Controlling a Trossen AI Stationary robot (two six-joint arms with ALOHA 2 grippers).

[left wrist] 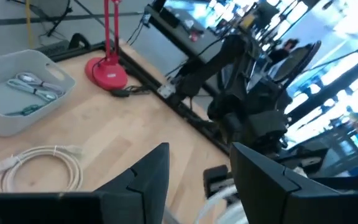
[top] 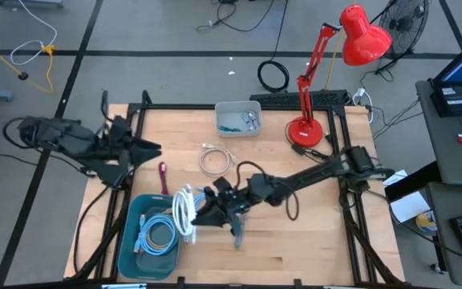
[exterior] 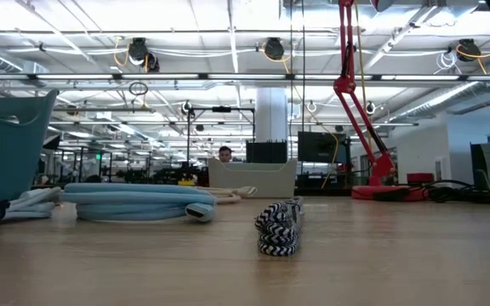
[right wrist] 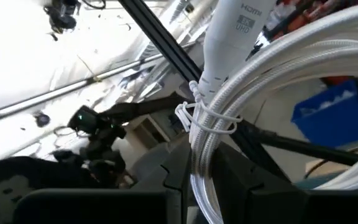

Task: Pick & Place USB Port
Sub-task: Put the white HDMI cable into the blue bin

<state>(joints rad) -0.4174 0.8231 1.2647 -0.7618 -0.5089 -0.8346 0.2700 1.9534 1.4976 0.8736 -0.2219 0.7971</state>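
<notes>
Gleaming wooden table [top: 311,233], workshop behind

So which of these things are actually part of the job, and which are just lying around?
In play:
- white HDMI cable bundle, pinched in the right gripper
- teal bin with light blue cable
- left gripper, open, moving above table's left edge

Lying about:
- red lamp
- grey tray
- cream cable coil
- striped cable

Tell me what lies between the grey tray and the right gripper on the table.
In the high view, a coiled beige cable lies on the wood between the grey tray and the right gripper, which is shut on a white cable bundle.
</notes>
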